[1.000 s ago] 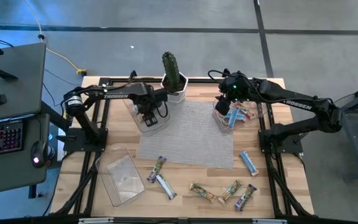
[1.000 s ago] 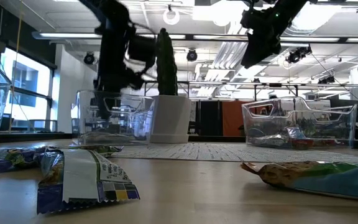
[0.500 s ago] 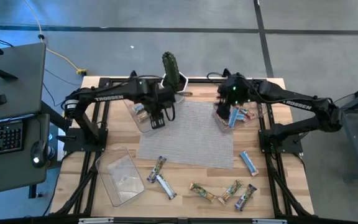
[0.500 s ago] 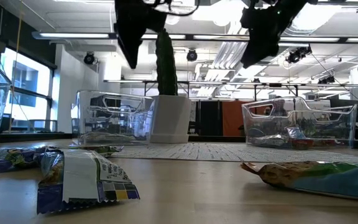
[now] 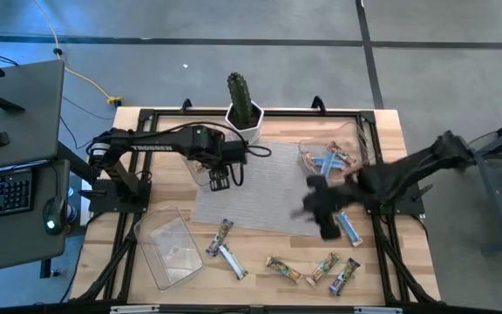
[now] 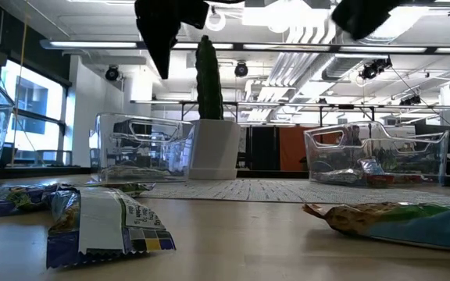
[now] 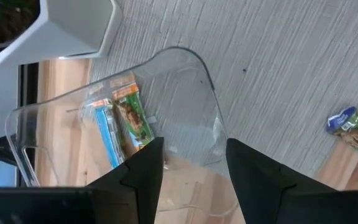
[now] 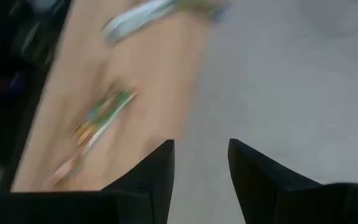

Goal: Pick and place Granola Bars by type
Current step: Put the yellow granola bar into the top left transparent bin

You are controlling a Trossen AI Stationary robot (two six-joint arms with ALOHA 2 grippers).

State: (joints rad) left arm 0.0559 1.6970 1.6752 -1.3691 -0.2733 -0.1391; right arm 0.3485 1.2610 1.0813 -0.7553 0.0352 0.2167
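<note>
Near the blue bar (image 5: 349, 228) hovers the right end effector (image 5: 321, 212), fingers spread, empty.

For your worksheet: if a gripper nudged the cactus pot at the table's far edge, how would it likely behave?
The cactus stands tall over a small white pot, so it would probably tip rather than slide. The pot looks rigid, likely heavy for its size.

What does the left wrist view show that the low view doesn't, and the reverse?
Only the left wrist view shows the bars lying in the left tub, with the left gripper open and empty above it. Only the low view shows the right tub and the room's ceiling lights. Both show the white cactus pot and the grey mat.
</note>
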